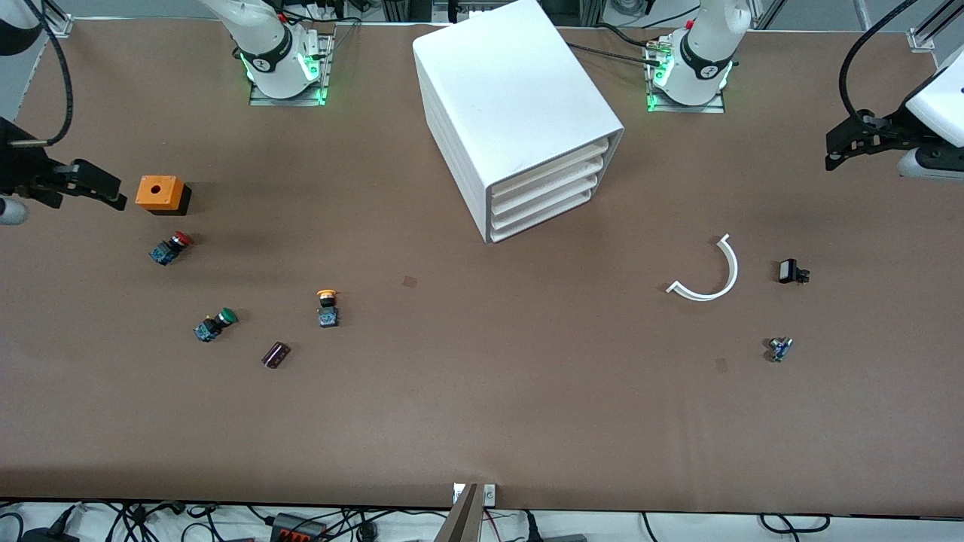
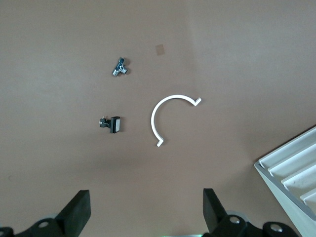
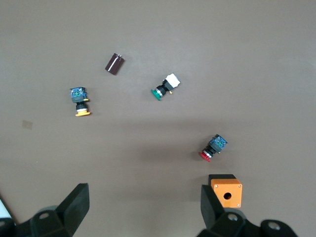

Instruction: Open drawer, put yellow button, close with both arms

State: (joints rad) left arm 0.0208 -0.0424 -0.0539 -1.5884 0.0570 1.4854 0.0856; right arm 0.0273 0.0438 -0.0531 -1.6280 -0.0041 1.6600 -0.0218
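Observation:
The white cabinet [image 1: 512,113] stands mid-table near the arms' bases, and its corner shows in the left wrist view [image 2: 296,168]. Its uppermost drawer [image 1: 553,167] is shut, like the three below. The yellow button [image 1: 327,307] lies on the table toward the right arm's end, nearer the front camera than the cabinet; it also shows in the right wrist view [image 3: 80,103]. My right gripper [image 1: 113,194] is open and empty over the table beside the orange box; its fingers show wide apart [image 3: 143,207]. My left gripper [image 1: 834,154] is open and empty over the left arm's end [image 2: 145,212].
An orange box [image 1: 160,193], a red-capped button [image 1: 172,247], a green-capped button [image 1: 215,324] and a dark cylinder [image 1: 276,354] lie around the yellow button. A white arc piece [image 1: 708,275], a small black part [image 1: 791,272] and a small metal part [image 1: 780,348] lie toward the left arm's end.

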